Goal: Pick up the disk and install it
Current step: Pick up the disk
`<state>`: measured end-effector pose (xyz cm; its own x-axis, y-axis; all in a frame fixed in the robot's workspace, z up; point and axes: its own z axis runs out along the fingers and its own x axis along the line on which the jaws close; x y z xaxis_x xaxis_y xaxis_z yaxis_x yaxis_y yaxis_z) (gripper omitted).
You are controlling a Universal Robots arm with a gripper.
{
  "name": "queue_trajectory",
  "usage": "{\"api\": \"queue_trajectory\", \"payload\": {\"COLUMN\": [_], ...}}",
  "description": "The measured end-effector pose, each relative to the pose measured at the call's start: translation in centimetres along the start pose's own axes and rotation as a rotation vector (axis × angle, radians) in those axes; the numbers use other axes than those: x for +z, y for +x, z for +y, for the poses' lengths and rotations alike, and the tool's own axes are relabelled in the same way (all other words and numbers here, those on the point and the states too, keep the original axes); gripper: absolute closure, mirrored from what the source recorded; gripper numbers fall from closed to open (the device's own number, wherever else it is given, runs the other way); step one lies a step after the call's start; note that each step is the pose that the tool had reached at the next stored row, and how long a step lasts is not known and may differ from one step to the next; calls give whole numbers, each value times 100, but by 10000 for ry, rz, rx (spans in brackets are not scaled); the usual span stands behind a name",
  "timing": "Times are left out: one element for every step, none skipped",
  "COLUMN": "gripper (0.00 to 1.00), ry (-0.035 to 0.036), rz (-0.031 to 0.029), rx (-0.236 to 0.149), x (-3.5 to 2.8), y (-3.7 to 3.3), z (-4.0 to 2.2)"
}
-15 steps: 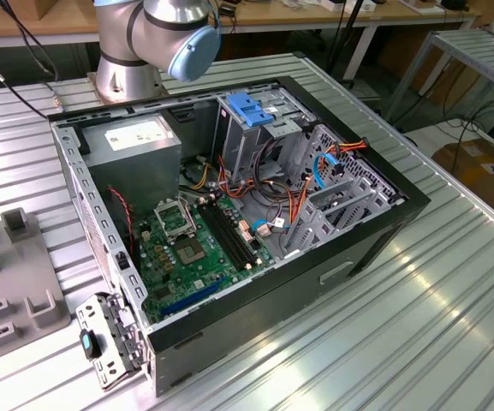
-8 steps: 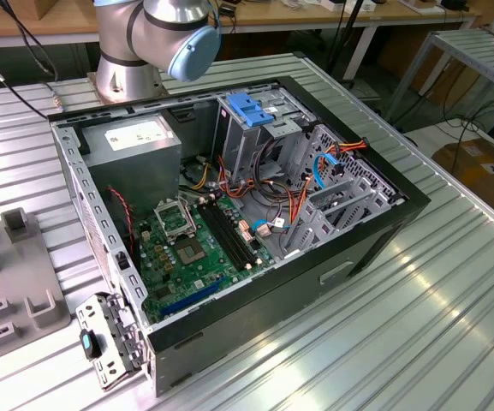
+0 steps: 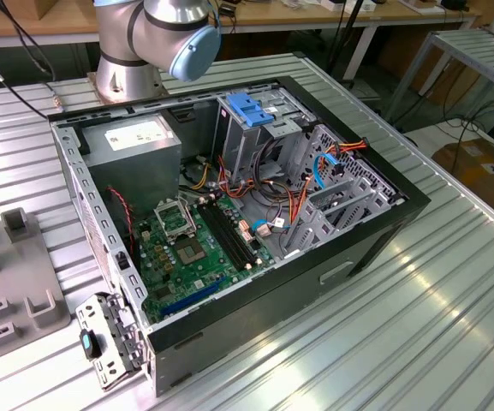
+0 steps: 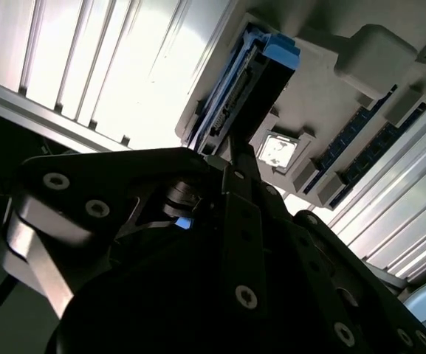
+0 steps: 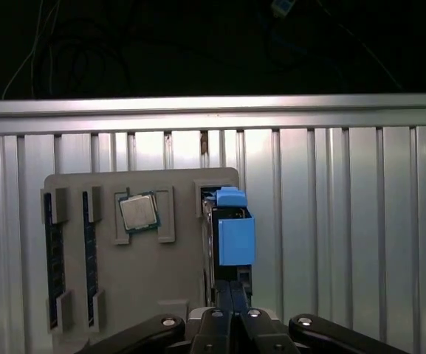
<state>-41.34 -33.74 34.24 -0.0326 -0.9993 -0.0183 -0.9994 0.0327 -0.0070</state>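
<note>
1. In both wrist views the disk [image 5: 235,240] [image 4: 249,85] stands on its long edge in a slot at one side of the grey fixture tray [image 5: 165,280]. A blue frame piece caps it. Its outer face looks onto bare ribbed table [image 5: 331,221], so that flank has free room.
2. The gripper [image 5: 232,284] sits at the disk's near end. Its fingers [image 5: 222,302] are drawn together with barely a slit between them. No part of the disk is nipped there.
3. A processor chip [image 5: 139,212] lies in a square pocket just beside the disk's slot. Two memory sticks [image 5: 52,258] lie along the tray's opposite edge, well apart from the disk.
4. In the exterior view an open computer case [image 3: 405,205] fills the table's middle. The arm [image 3: 157,34] rises at the case's 11 o'clock, and the tray is at 8 o'clock, by the exterior view's left.
5. Inside the case, the power supply [image 3: 135,141] is at 10 o'clock, the drive cage [image 3: 247,141] with its blue latch [image 3: 251,110] at 12 and the motherboard [image 3: 191,253] at 7. Orange cables [image 3: 302,201] crowd the gap toward 3 o'clock.
6. A wide ribbed stretch of table lies at 5 o'clock.
</note>
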Motion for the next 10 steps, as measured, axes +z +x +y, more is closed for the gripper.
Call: {"api": "queue_trajectory", "payload": {"gripper": [89,89,89,89,89,89,89,89,89,89], "ry": [-1,-1,-1,1,1,1,1,1,2,2], "rz": [1,1,2,2,2,2,3,2,2,2], "rx": [1,25,65,119,160,161,162,162,163,164], "x": [1,6,9,13,14,14,14,14,15,15], "y": [0,1,2,2,2,2,2,2,2,2], "z": [0,-1,-2,-3,-4,-4,-4,-4,-4,-4]}}
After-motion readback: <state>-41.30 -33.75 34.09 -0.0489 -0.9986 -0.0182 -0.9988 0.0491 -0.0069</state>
